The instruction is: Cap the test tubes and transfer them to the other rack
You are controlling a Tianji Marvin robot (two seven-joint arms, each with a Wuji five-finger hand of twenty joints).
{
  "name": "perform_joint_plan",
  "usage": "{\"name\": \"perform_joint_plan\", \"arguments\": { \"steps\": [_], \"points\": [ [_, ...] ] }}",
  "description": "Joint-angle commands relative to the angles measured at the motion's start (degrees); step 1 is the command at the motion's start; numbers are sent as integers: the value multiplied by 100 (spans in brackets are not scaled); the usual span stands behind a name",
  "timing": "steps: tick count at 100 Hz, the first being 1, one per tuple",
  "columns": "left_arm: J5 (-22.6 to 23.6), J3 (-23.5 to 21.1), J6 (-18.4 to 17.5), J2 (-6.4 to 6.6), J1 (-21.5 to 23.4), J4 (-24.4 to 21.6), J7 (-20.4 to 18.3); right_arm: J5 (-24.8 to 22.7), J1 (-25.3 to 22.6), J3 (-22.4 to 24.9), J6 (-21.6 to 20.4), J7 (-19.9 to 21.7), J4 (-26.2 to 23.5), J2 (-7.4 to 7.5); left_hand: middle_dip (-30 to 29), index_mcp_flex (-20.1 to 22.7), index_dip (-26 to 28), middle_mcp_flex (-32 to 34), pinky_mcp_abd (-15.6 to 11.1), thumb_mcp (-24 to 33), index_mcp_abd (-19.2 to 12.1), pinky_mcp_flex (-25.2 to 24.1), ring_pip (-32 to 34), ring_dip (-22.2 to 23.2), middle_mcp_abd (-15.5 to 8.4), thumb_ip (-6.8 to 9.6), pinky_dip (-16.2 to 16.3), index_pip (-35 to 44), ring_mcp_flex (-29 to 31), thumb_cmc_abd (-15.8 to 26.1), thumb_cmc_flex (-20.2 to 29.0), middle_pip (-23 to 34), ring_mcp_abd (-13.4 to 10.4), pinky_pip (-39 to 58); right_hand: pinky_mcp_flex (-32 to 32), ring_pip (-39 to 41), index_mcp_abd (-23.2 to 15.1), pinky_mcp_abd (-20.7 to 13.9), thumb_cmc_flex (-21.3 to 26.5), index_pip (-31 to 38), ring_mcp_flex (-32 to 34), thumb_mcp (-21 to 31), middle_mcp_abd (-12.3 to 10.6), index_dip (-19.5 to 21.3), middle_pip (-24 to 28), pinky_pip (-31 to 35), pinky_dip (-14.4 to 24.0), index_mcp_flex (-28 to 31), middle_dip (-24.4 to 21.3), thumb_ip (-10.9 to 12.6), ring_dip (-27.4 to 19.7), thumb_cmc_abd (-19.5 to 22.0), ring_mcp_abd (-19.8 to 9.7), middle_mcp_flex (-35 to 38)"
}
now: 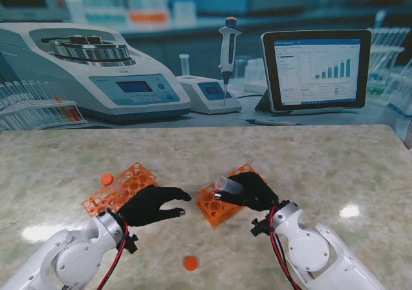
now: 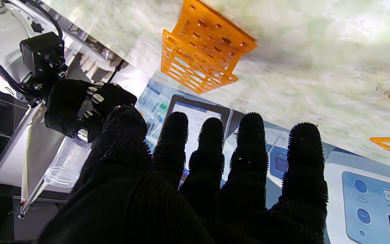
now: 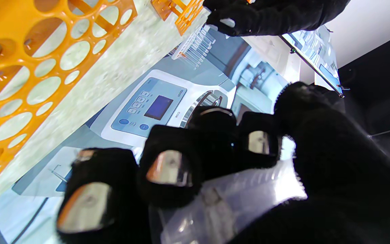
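My right hand (image 1: 255, 191) is shut on a clear, uncapped test tube (image 1: 228, 185), held tilted over the right orange rack (image 1: 217, 208). The right wrist view shows the tube (image 3: 222, 203) under my curled fingers (image 3: 169, 169), with that rack (image 3: 29, 67) close by. My left hand (image 1: 153, 204) hovers open beside the left orange rack (image 1: 120, 188), its fingers (image 2: 252, 152) spread and holding nothing. In the left wrist view the right hand (image 2: 80, 108) grips the tube (image 2: 63, 166). One orange cap (image 1: 107, 179) sits on a tube in the left rack. Another cap (image 1: 190, 263) lies nearer to me.
A centrifuge (image 1: 96, 71), a small scale with a pipette (image 1: 228, 45) and a tablet (image 1: 315, 70) stand beyond the table's far edge. The marble table (image 1: 335, 168) stretches bare to the right of the racks.
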Motion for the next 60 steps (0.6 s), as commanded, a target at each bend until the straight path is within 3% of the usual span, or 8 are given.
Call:
{"name": "perform_joint_plan", "arguments": {
  "steps": [1,27,58,60],
  "points": [
    [19,53,-9,20,41,6,-34,-4,-54,11,31,-6,-11,-9,150,-148,195,50,-171,-2,28,23,105,142,-216,150,263,219,143,-84,263,104,-189,304,189,825,-251,-134,174,562,18,450,-35,329,368,1054,89,495,102,312,352,55,-313,484],
    [96,286,-69,49,-43,135,-76,-79,-113,106,22,-54,-67,-9,233,-222,306,-7,-167,95,15,17,182,274,-243,160,297,332,139,-600,448,162,-226,396,186,795,-239,-141,185,565,20,416,-24,320,329,1030,84,488,129,315,340,52,-300,451],
    [152,563,-139,94,-130,257,-194,-103,-174,184,4,-68,-117,-6,134,-108,51,-213,-122,356,33,-36,73,213,-213,71,158,91,65,-1059,459,34,-249,185,184,761,-228,-150,202,563,18,390,-12,317,288,1009,79,475,136,310,325,58,-273,409],
    [150,584,-143,98,-139,269,-205,-105,-178,188,3,-67,-121,-5,86,-84,-93,-240,-123,845,34,-44,84,174,-205,-17,134,57,57,-1180,232,45,-251,188,183,759,-227,-151,203,563,18,387,-12,317,287,1006,77,475,136,309,324,56,-271,409]
  ]
}}
